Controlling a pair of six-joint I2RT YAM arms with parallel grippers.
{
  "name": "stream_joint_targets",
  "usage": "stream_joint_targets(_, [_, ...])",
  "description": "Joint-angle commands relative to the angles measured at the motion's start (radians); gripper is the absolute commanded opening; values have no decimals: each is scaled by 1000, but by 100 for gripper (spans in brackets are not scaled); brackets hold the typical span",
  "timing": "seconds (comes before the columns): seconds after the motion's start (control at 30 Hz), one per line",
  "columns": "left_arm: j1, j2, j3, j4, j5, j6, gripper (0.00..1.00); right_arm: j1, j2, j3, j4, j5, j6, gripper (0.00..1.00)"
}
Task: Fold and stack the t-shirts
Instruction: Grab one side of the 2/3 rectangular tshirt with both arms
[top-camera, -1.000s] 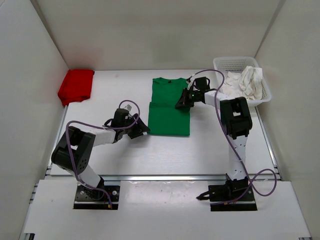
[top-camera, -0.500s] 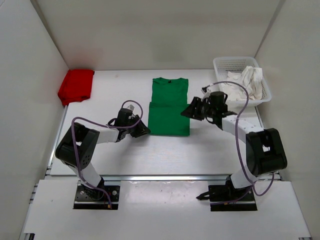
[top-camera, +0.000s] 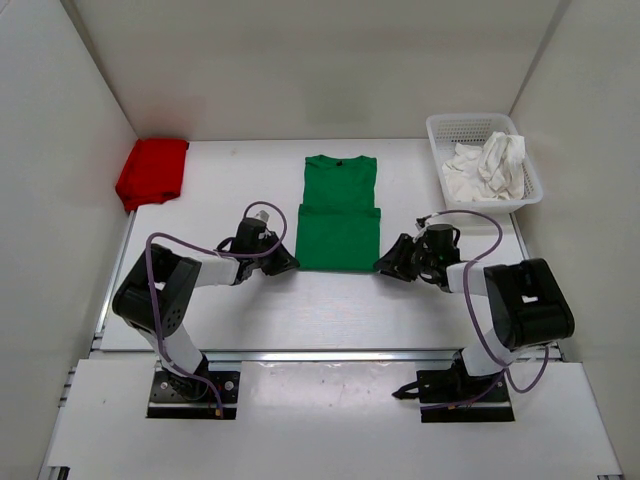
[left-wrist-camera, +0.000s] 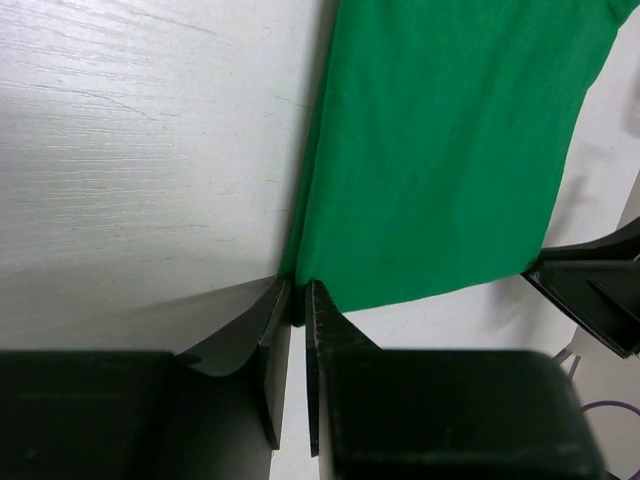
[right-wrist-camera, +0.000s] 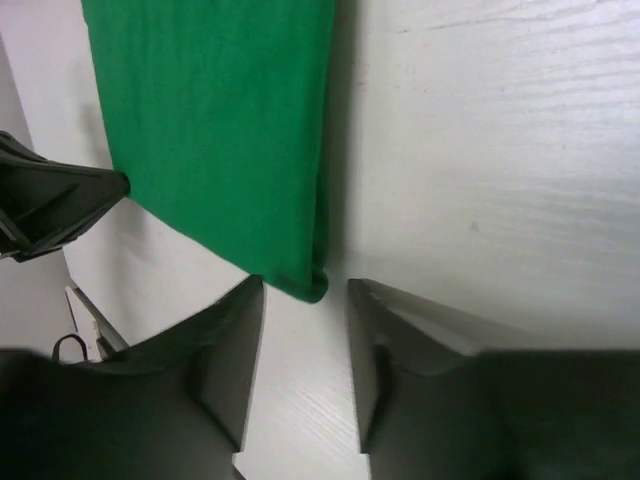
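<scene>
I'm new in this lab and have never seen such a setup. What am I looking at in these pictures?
Two robot arms are bolted at the near edge of a white table. The wide picture looks down from above and behind them; the other two come from a camera on each wrist. A green cloth t-shirt lies flat in the middle, a folded bright red cloth t-shirt at the far left, a crumpled white cloth t-shirt in a white plastic mesh basket at the far right. The left arm's fingers are almost closed on the green shirt's near left corner, seemingly pinching it; the right arm's fingers stand open around its near right corner.
</scene>
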Motion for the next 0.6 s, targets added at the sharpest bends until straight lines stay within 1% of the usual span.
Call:
stream_joint_targets(0.0, [-13,0,12,10,-12,4,21,2,61,-16,99,-17,33,35])
stream_joint_targets(0.03, [-8,0,14,14,-18,5,21,-5,73,-6,97,-21,41,27])
stream_joint_targets(0.07, [-8,-3,12,10,-15,5,20,0,87,1,91,-32,33,22])
stream_joint_targets(0.17, [-11,-3,17,13,-20,8,19,5,95,24,71,-37,27,19])
stream_joint_targets(0.2, [-14,-5,20,11,-21,7,15,6,95,30,70,-32,22,17])
stream_joint_targets(0.23, [-13,-8,18,13,-23,7,12,6,95,28,64,-28,21,13])
stream_joint_targets(0.3, [-11,-9,23,4,-28,10,3,9,88,25,73,-37,16,4])
stream_joint_targets(0.33, [-19,-15,26,-9,-31,25,2,3,84,19,76,-37,19,1])
stream_joint_targets(0.37, [-19,-22,28,-22,-29,28,0,6,70,13,71,-35,16,0])
stream_joint_targets(0.43, [-31,-46,23,-45,-31,42,0,14,47,5,50,-34,9,0])
stream_joint_targets(0.53, [-54,-97,-17,-123,-3,69,0,69,-31,-41,-44,3,-21,0])
stream_joint_targets(0.57, [-56,-141,-43,-143,14,86,0,81,-75,-70,-70,6,-27,0])
